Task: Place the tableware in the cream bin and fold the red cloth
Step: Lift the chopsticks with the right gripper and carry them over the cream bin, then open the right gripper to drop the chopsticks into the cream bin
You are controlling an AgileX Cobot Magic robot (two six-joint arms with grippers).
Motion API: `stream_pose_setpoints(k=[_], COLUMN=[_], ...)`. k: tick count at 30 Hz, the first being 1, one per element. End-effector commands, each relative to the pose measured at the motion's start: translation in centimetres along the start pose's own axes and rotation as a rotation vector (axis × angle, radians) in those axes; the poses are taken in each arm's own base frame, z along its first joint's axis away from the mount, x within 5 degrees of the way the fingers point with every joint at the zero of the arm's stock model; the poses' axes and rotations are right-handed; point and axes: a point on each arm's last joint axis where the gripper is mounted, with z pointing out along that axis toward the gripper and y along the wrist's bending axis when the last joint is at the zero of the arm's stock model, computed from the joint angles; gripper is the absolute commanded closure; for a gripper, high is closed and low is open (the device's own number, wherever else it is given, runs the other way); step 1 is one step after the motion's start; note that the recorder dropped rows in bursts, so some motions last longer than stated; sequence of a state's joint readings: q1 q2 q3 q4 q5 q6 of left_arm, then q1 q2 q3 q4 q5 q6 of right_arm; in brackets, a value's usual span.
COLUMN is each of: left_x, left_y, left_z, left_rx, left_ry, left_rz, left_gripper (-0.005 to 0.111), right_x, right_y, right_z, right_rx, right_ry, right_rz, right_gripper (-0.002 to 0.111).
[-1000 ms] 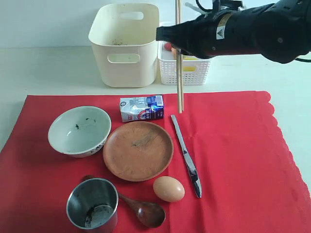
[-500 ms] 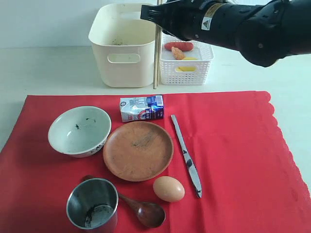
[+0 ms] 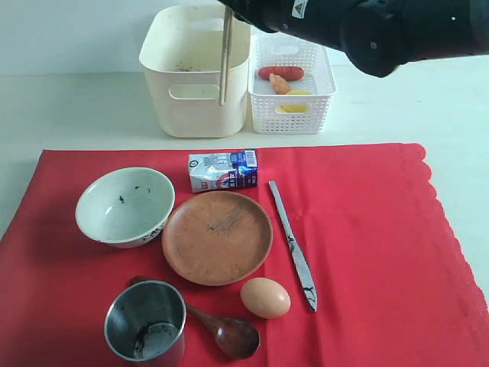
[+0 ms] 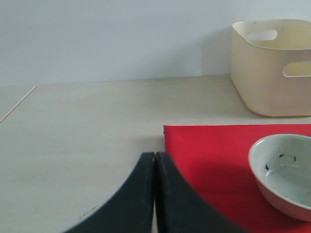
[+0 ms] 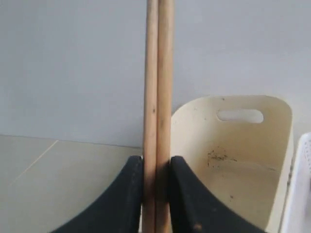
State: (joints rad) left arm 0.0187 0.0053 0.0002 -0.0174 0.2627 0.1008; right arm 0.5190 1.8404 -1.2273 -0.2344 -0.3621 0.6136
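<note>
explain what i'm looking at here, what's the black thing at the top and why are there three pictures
This is a two-armed robot tidying up. The wide picture comes from a camera off the arms; the black shape at its top is the right arm. The other two pictures come from a camera on each wrist. The right gripper is shut on a pair of wooden chopsticks, held upright near the tall cream plastic bin. The left gripper is shut and holds nothing. On the large red cloth lie a white speckled bowl, a brown round plate, a steel cup, a dark wooden spoon, a silver table knife, an egg and a small milk carton.
</note>
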Motion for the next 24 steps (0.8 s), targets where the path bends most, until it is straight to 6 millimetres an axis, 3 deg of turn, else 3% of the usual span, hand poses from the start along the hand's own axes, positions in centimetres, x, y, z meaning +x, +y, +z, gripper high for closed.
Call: stream_pose_setpoints(k=[1,6,14,21,24], left_x=[0.0,0.0,0.0,0.0,0.0], left_y=[0.0,0.0,0.0,0.0,0.0], left_z=[0.0,0.0,0.0,0.0,0.0], left_rx=[-0.001,-0.001,-0.001,-0.001,-0.001], left_ry=[-0.006,-0.006,-0.006,-0.006,-0.006], left_rz=[-0.009,-0.009,-0.009,-0.009,-0.009], left_gripper=[0.104,0.104,0.104,0.104,0.104], right_x=[-1.5,-2.2,-2.9,-2.1,-2.1], right_y=[0.5,0.6,-0.1,-1.1,-1.3], right_z=[1.0,2.5,5.4,7.6,8.1], right_rx=[-0.033,-0.045,-0.063,-0.029,0.000], right_ry=[-0.064,-0.097,-0.236,-0.255,-0.237], right_rz=[-0.016,0.000,0.253,0.350,0.402], right_gripper=[0.108,0.108,0.108,0.108,0.101])
